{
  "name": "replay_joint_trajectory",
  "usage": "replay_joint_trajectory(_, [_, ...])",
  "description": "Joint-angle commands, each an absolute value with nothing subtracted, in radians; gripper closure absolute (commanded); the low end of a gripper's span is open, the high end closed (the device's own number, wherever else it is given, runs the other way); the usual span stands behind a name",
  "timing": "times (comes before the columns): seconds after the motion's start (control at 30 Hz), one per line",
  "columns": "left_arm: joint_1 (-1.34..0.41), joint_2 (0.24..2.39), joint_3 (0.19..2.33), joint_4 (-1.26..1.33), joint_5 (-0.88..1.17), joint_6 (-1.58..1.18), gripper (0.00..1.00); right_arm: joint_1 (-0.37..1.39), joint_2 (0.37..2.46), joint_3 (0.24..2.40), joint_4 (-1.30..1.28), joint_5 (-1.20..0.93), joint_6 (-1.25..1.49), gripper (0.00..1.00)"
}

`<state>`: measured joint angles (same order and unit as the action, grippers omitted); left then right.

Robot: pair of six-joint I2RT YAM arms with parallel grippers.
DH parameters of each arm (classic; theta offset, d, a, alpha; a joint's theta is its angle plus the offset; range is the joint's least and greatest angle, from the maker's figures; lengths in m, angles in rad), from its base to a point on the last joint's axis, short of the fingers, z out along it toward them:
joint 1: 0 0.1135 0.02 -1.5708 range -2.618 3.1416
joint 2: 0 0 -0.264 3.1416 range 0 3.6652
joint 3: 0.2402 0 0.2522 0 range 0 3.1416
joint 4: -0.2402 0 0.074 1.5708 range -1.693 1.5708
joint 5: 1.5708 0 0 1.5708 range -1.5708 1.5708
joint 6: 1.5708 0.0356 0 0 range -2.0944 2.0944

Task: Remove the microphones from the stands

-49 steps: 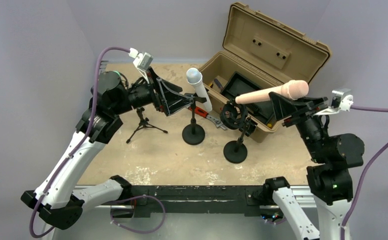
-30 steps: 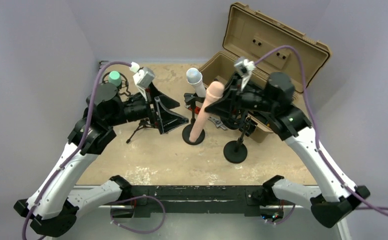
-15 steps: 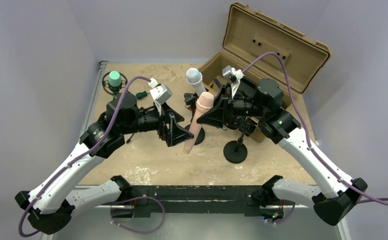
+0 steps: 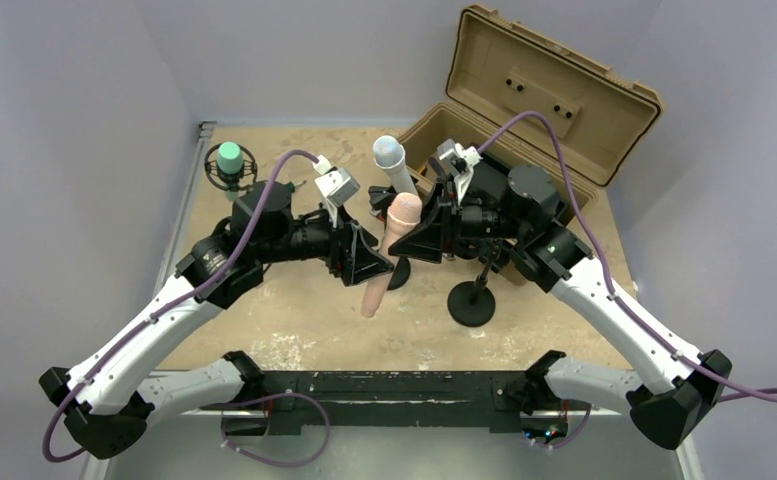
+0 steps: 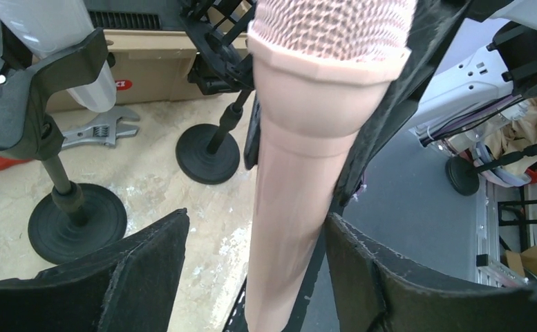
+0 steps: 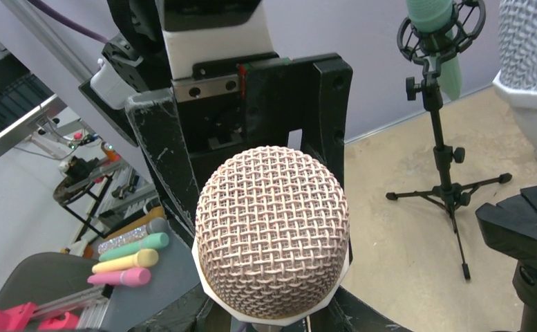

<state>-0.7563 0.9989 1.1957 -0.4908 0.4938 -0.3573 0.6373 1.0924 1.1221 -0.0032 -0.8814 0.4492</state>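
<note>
Right wrist view: the head of the pink microphone (image 6: 272, 232) fills the centre and its body below is hidden, so the right gripper (image 4: 419, 238) contact can't be seen there. The white microphone (image 6: 531, 55) right of the pink microphone is clipped by the right edge, and the green microphone (image 6: 435, 17) up-right of it is cut by the top edge. Left wrist view: pink microphone cut at top and bottom edges, white microphone left of it cropped at the corner, and the wrench (image 5: 103, 128) left of it partly behind a clip (image 5: 34, 90). Top view: the upper part of the round-base stand (image 4: 471, 300) right of the pink microphone is hidden behind the right arm, and the case (image 4: 554, 90) interior is partly covered.
</note>
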Motion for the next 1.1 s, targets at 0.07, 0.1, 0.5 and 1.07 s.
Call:
replay_joint_trajectory(0.07, [-0.781, 0.993, 1.184, -0.41, 0.499, -0.39, 0.37, 0.657, 1.071, 1.11, 0.075, -0.889, 0.47, 1.0])
replay_joint_trajectory(0.1, [-0.783, 0.996, 1.186, -0.41, 0.499, -0.393, 0.4, 0.657, 1.07, 1.111, 0.072, -0.887, 0.469, 1.0])
replay_joint_trajectory(0.5, [-0.817, 0.999, 1.17, -0.411, 0.474, -0.41, 1.0, 0.672, 1.038, 1.078, 0.091, -0.854, 0.478, 0.72])
replay_joint_trajectory(1.07, [-0.816, 0.906, 1.186, -0.77, -0.059, -0.319, 1.0, 0.671, 0.853, 1.074, -0.081, -0.158, 0.331, 0.01])
